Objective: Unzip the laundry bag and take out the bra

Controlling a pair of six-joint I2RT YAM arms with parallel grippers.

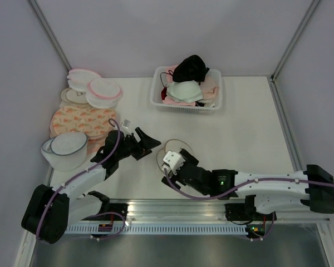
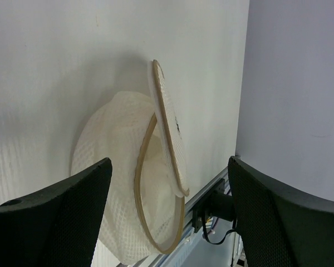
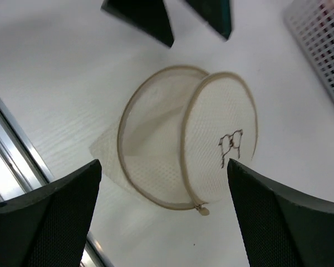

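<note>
The laundry bag [image 1: 178, 147] lies on the table with its zip undone. Its cream lid [image 3: 225, 142] with the black drawing is folded back off the tan rim [image 3: 125, 161]. Through the opening I see only white mesh inside. The zip pull [image 3: 201, 209] hangs at the lid's lower edge. My left gripper [image 1: 146, 146] [image 2: 170, 161] is open just left of the bag, touching nothing. Close to the bag's near side, my right gripper [image 1: 168, 164] [image 3: 164, 166] is also open and empty. The black bra [image 1: 190, 68] lies on top of the pile in the far basket.
The white basket [image 1: 156, 98] of pale bras stands at the back centre. At the left are a mesh tub with a dark rim [image 1: 67, 149], pink-rimmed discs [image 1: 103, 92] and an orange-patterned disc [image 1: 80, 119]. A metal rail [image 1: 211, 206] runs along the near edge.
</note>
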